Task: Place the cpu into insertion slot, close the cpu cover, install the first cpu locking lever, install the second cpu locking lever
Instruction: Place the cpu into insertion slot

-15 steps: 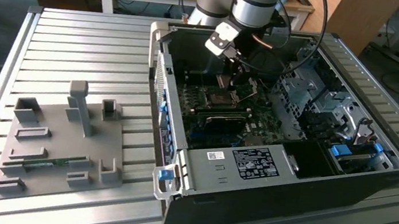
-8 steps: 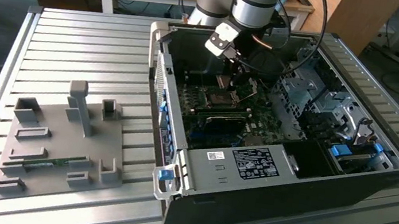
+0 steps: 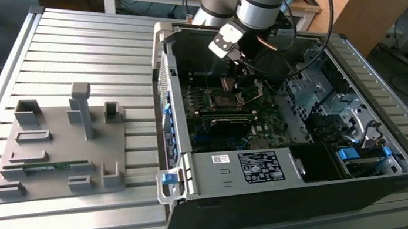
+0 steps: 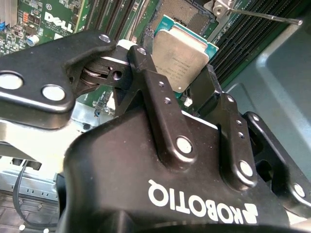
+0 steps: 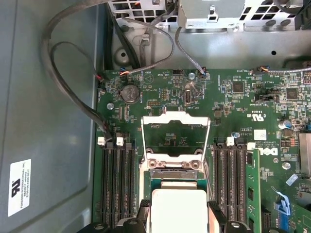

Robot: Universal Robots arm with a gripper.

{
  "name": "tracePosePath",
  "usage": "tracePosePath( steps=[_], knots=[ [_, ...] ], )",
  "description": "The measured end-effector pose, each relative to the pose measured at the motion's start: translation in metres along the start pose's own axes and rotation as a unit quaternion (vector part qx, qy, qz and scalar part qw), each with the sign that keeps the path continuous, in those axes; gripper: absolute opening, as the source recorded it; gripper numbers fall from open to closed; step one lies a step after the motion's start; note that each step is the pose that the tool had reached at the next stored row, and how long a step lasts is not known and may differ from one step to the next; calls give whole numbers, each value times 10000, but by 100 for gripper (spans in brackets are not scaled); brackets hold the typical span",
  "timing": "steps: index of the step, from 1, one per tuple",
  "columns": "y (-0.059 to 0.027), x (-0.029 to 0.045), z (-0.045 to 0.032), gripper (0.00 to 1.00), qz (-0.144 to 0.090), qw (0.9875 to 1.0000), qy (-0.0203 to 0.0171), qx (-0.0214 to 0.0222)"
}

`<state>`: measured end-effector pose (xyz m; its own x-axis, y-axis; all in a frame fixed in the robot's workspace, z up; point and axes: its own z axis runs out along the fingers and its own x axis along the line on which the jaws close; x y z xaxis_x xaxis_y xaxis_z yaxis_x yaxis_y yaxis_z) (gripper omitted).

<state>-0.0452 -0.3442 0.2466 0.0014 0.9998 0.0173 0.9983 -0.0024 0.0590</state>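
The gripper [image 4: 174,67] pinches the cpu [image 4: 181,48] by its edges, close to the open socket [image 4: 183,14], the cpu cover [image 5: 176,115] raised.

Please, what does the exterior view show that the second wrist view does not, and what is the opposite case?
Exterior view, not second wrist view: the arm reaching down into the open computer case, the slatted metal table, and a grey fixture plate at the exterior view's left of the case. Second wrist view, not exterior view: the cpu with its silvery top, held between the jaws, and the socket beyond it. Both: the gripper and the green motherboard.
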Motion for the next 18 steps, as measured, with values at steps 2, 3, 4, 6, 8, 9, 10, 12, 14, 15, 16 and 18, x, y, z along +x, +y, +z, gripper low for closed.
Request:
tracePosePath(
  steps=[2,3,4,6,8,9,10,12,14,15,16,18],
  knots=[
    [-8,-1,7,54,3,10000,-1,0],
    [-9,-1,10,54,15,10000,-2,1],
    [-9,-1,12,54,37,10000,-3,0],
    [-10,-1,16,54,85,10000,-6,0],
    [-11,-1,21,54,99,10000,-6,-1],
    [-11,-1,27,54,99,10000,-5,-2],
    [-12,-1,33,54,99,10000,-5,-2],
    [-13,-1,49,54,100,10000,-6,-1],
    [-15,-2,70,54,100,9999,-6,-1],
    [-18,-2,82,54,100,9999,-6,-1],
    [-20,-2,93,54,100,9999,-6,-1],
    [-22,-2,107,54,99,10000,-6,-1]
  ],
)
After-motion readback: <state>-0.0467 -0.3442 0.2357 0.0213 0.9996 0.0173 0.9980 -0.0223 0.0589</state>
